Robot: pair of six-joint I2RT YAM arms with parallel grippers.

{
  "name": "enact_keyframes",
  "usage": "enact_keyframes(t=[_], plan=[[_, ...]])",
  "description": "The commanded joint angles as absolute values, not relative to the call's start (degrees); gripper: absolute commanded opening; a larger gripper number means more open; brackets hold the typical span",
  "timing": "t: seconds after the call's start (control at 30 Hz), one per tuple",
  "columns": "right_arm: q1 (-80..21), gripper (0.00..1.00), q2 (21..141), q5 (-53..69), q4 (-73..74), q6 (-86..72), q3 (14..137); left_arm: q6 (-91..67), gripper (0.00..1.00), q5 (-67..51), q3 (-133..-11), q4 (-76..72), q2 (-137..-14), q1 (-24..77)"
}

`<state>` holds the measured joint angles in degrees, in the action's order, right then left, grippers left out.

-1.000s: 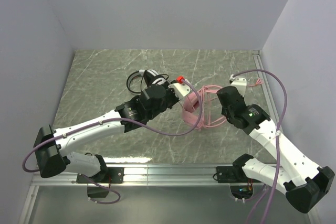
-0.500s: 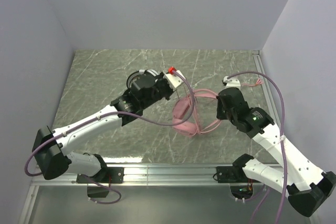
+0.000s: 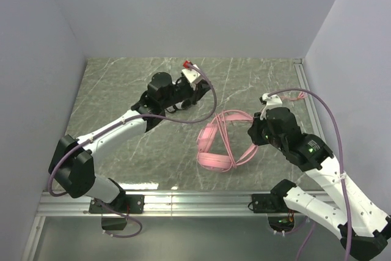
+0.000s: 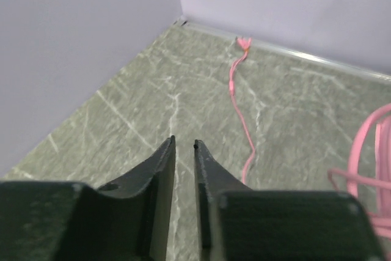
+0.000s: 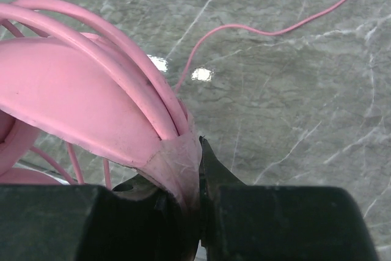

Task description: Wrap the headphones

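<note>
The left gripper (image 4: pixel 184 145) hangs above the grey-green marbled counter (image 3: pixel 110 90) in the upper middle of the top view. Its fingers are narrowly parted with nothing between them.

Right of centre lies the all-pink over-ear headset (image 3: pixel 215 150), with several turns of thin pink cable (image 5: pixel 244 29) already lying along its band. The loose tail of the cable runs off across the counter toward the upper right corner.

At the right, the right gripper (image 5: pixel 198 151) is clamped on the middle of the pink headset's band and holds it tilted.

The step in hand looks like winding the cable round the pink headset, partly done. The next move probably calls for the left gripper to open wider, descend on the loose tail and carry it over the band while the right gripper keeps the headset steady.
</note>
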<state>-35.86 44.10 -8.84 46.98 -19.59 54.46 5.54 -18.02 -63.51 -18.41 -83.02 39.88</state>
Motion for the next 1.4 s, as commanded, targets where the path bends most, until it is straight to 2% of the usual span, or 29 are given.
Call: enact_keyframes(t=[0.0, 0.13, 0.27, 0.43, 0.53, 0.57, 0.6, 0.67, 0.73, 1.03, 1.37], plan=[[-36.21, 0.00, 43.33, -6.50, 44.11, -21.62, 59.32, 0.53, 0.25, -26.09, -62.06, -26.36, -83.67, 38.50], [-36.21, 0.00, 44.12, -9.14, 46.75, -22.67, 61.96, -4.55, 0.32, -29.86, -59.60, -30.83, -84.29, 37.45], [-36.21, 0.00, 44.03, -9.58, 48.07, -23.73, 64.85, -12.82, 0.45, -38.57, -53.81, -41.55, -84.20, 33.14], [-36.21, 0.00, 44.47, -8.36, 49.13, -24.78, 68.55, -18.97, 0.49, -42.44, -48.79, -53.06, -85.16, 30.67], [-36.21, 0.00, 45.09, -7.48, 49.57, -25.14, 72.06, -23.02, 0.60, -44.64, -45.80, -61.74, -86.31, 30.50], [-36.21, 0.00, 45.44, -7.21, 49.92, -25.14, 72.77, -24.59, 0.69, -45.95, -44.57, -63.79, -86.92, 30.41], [-36.21, 0.00, 45.61, -7.03, 50.18, -25.14, 73.47, -24.96, 0.73, -46.75, -44.13, -66.07, -87.27, 30.32], [-36.21, 0.00, 46.31, -7.21, 50.97, -24.87, 75.58, -26.27, 0.89, -49.82, -43.86, -70.56, -88.15, 30.32], [-36.30, 0.00, 46.84, -7.29, 52.03, -24.70, 77.51, -27.94, 0.97, -50.62, -43.16, -73.20, -88.94, 30.50], [-36.21, 0.00, 48.69, -4.40, 51.86, -26.72, 81.64, -27.16, 0.99, -48.35, -43.94, -76.82, -92.28, 33.66], [-36.21, 0.00, 50.01, -2.02, 52.91, -28.74, 84.72, -25.40, 0.99, -49.48, -55.54, -76.02, -99.57, 36.21]])
